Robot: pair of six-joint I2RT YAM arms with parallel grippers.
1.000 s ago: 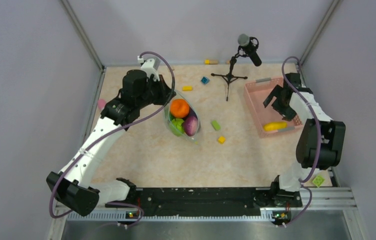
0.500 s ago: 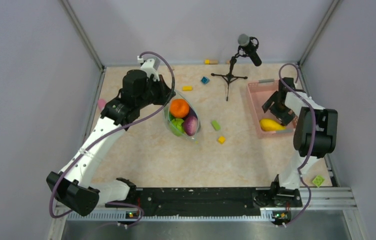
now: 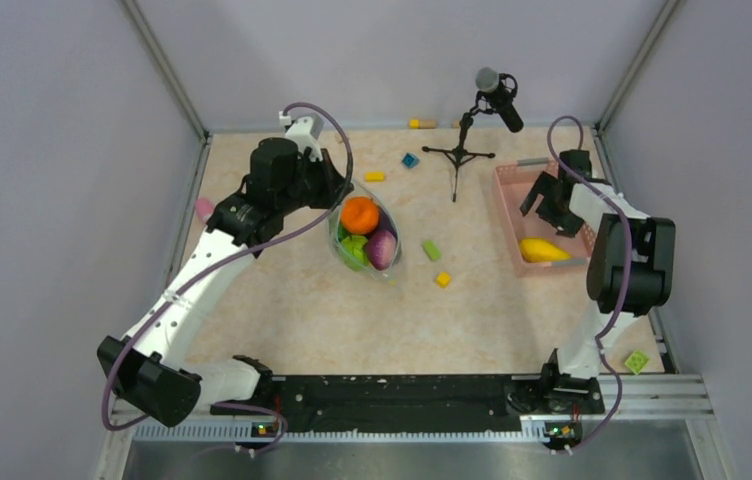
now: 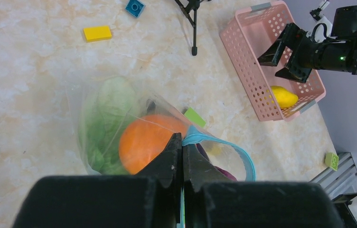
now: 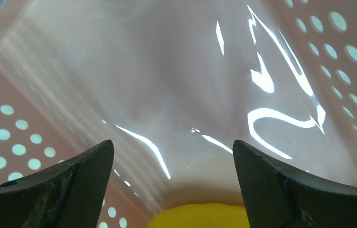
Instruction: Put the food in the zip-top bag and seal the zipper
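Observation:
The clear zip-top bag lies left of centre, holding an orange, a green lime and a magenta piece. My left gripper is shut on the bag's mouth edge, where the teal zipper loops open beside the orange. My right gripper hangs open inside the pink basket, just beyond a yellow lemon. In the right wrist view the open gripper has the lemon low between its fingers, not touching them.
A microphone on a tripod stands at the back centre. Small blocks lie around: yellow, blue, green, yellow. A pink cylinder sits by the left wall and a green block by the right rail.
The right arm's elbow has swung inward and its gripper has moved lower into the basket. The lemon has slid slightly left. The left gripper keeps its hold on the bag.

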